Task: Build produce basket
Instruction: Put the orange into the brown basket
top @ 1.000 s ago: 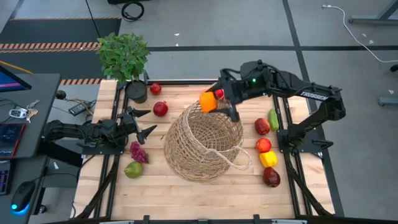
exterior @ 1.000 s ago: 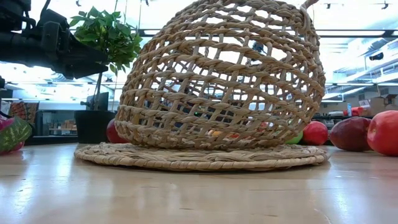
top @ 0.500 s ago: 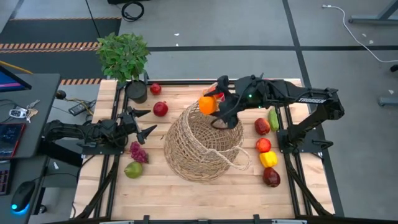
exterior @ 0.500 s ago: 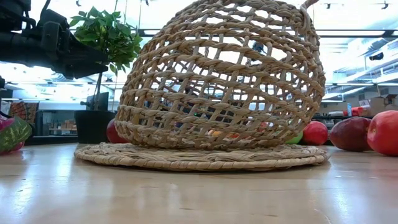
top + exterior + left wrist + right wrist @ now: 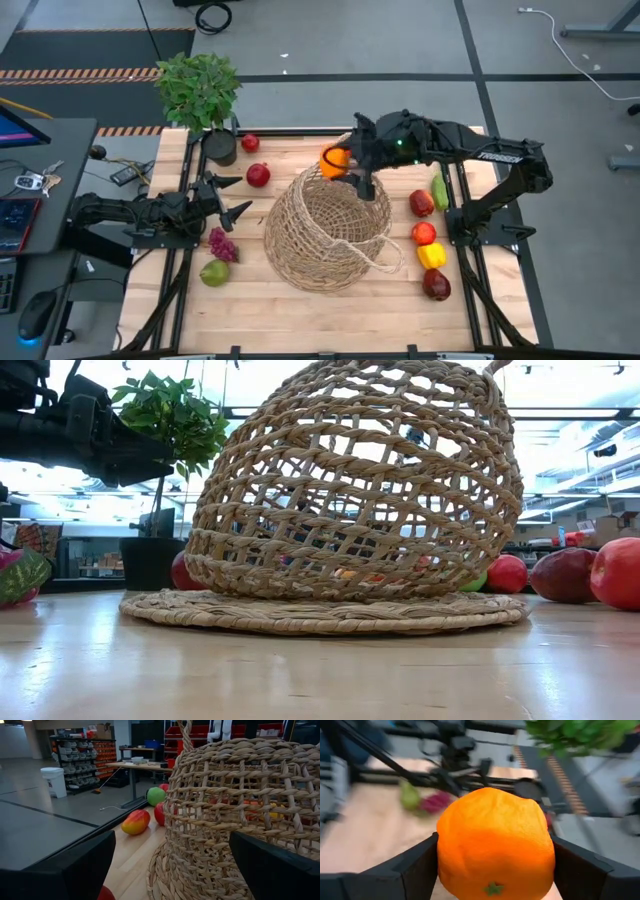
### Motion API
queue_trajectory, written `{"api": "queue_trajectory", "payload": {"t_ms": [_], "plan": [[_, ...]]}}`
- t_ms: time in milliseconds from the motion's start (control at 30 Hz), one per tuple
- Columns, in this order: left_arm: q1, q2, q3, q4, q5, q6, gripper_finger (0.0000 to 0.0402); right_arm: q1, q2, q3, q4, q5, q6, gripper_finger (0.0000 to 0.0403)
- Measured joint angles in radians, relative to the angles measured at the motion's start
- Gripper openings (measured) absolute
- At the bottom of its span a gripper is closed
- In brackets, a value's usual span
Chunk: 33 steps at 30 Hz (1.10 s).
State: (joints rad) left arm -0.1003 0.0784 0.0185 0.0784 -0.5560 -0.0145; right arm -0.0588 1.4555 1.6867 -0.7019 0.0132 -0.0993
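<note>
The right gripper (image 5: 345,163) — closed round an orange (image 5: 334,160) at the far rim of the basket (image 5: 325,230) — next needs centring over the opening, while the left gripper (image 5: 228,196) waits wide open, empty.

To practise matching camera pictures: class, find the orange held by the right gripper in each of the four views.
High view: the orange sits in the right gripper, just above the basket at its far rim.
Low view: not clearly visible; the basket fills the picture.
Left wrist view: not identifiable behind the basket.
Right wrist view: the orange fills the centre, between the fingers.
Shared landmark: the basket.
</note>
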Motion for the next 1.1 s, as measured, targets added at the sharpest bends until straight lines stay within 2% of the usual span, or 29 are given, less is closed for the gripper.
{"api": "queue_trajectory", "payload": {"t_ms": [400,533,700,833,1100], "plan": [[0.0,0.0,0.0,0.0,0.0,0.0,0.0398,-0.076,0.0,0.0,0.183,-0.401,0.125,0.0332],[0.0,0.0,0.0,0.0,0.0,0.0,0.0398,-0.108,0.0,0.0,0.331,-0.562,0.256,0.0332],[0.0,0.0,0.0,0.0,0.0,0.0,0.0398,-0.143,0.0,0.0,0.536,-0.679,0.437,0.0332],[0.0,0.0,0.001,0.0,0.0,0.0,0.0398,-0.158,0.0,0.0,0.623,-0.74,0.513,0.0332],[0.0,0.0,0.001,0.0,0.0,0.0,0.0398,-0.162,0.0,0.0,0.623,-0.758,0.528,0.0332]]}}
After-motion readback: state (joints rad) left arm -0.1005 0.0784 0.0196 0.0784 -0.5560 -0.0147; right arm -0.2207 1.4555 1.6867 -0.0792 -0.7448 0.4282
